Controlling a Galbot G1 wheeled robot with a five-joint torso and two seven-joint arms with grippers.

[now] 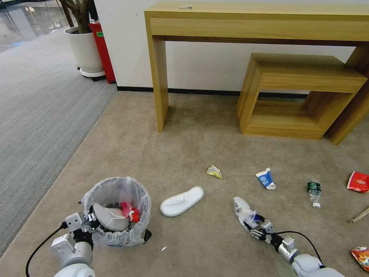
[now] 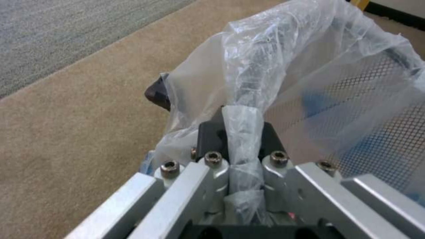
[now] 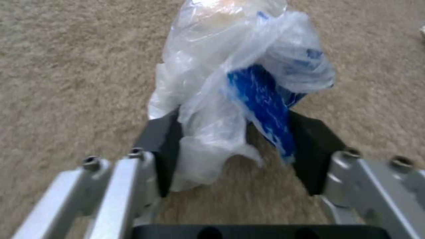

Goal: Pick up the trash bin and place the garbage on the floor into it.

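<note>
Standing on the beige floor (image 1: 200,146) at the lower left of the head view, the trash bin (image 1: 117,211) is a small round black container with a translucent bag liner (image 2: 283,66) frilled over its rim. Inside it we note one white slipper (image 1: 111,217) and a red wrapper (image 1: 130,211). We record the left claw (image 1: 89,221) at the bin's near left side; in the left wrist view its fingers (image 2: 212,136) are closed tight on a fold of liner at the rim.

Just to the right of the bin a white slipper (image 1: 182,201) lies flat on the carpet. Farther right, the right claw (image 1: 254,225) is low over the floor with a crumpled clear plastic wrapper (image 3: 239,66) showing a blue printed patch between its fingers (image 3: 159,146). The fingers stand partly open; the left pad touches the plastic, and we cannot tell whether the right one presses it, so the grip is unconfirmed.

Remaining litter on the floor, well apart from the bin: a yellowish scrap (image 1: 214,171), a blue-white carton (image 1: 266,179), a green-label bottle (image 1: 314,193), a red packet (image 1: 358,181), a wooden stick (image 1: 360,215) and an orange packet (image 1: 360,257) at the right edge.

Behind these, a tall wooden counter (image 1: 253,23) and a lower wooden bench (image 1: 300,96) stand against the wall. A white planter (image 1: 85,52) sits on the grey carpet at upper left.
</note>
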